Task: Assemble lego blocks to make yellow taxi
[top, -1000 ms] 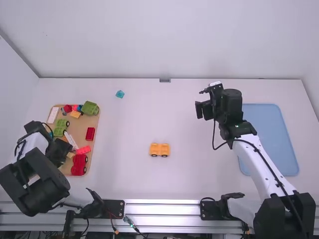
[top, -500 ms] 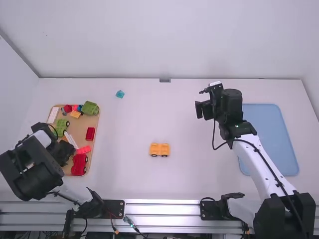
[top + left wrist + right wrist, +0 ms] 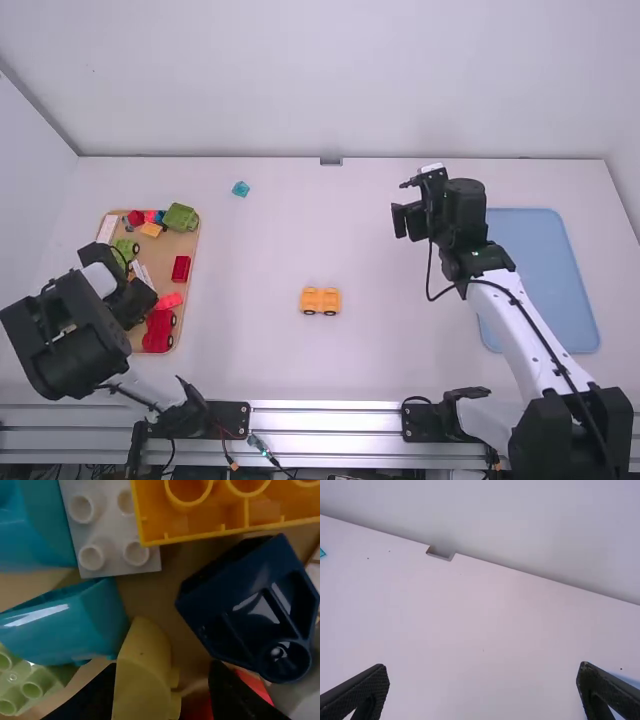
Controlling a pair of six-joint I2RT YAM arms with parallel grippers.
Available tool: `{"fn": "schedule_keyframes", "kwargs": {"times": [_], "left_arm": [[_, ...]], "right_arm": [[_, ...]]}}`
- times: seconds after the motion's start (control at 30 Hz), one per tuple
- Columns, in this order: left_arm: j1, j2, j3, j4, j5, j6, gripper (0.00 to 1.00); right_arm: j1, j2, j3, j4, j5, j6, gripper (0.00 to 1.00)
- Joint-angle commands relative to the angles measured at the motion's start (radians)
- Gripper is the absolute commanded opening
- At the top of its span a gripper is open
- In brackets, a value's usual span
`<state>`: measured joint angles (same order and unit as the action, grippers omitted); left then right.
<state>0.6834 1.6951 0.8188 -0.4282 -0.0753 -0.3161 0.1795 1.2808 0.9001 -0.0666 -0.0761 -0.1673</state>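
On the tabletop (image 3: 400, 360) we find a yellow-orange wheeled piece (image 3: 320, 300) at the middle, upright on black wheels, well apart from both arms. The left end effector (image 3: 137, 302) is over the wooden tray (image 3: 188, 295) at the left; from its wrist we see its fingers set apart, with a rounded yellow piece (image 3: 142, 675) between them, though we cannot tell whether either finger touches it. In that same close view we make out a hollow yellow block (image 3: 230, 515) turned underside up, a white studded block (image 3: 110, 537), two teal pieces (image 3: 75, 622), a dark blue piece (image 3: 240, 600) and a pale green block (image 3: 30, 692). The right end effector (image 3: 402, 218) is right of the middle, short of the far wall, its fingers wide apart and holding nothing. In the tray we also see a red car (image 3: 158, 332) at the near end, a red block (image 3: 181, 268) by the right rim and a green vehicle (image 3: 181, 217) at the far right corner. We note a small teal block (image 3: 240, 188) on the far left part of the tabletop, just outside the tray, and a blue tray (image 3: 545, 270) lying at the right beside the right arm.
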Motion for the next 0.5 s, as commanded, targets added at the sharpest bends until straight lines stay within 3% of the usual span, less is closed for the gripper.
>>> {"fn": "schedule_keyframes", "kwargs": {"times": [0.0, 0.37, 0.47], "left_arm": [[0.011, 0.010, -0.013, -0.002, -0.012, 0.014, 0.47], [0.003, 0.010, -0.028, 0.011, 0.007, 0.016, 0.46], [0.007, 0.011, -0.028, 0.001, 0.035, 0.018, 0.39]], "right_arm": [[0.005, 0.005, 0.037, 0.002, -0.006, -0.002, 0.99], [0.005, 0.005, 0.037, 0.002, -0.006, -0.002, 0.99], [0.005, 0.005, 0.037, 0.002, -0.006, -0.002, 0.99]]}}
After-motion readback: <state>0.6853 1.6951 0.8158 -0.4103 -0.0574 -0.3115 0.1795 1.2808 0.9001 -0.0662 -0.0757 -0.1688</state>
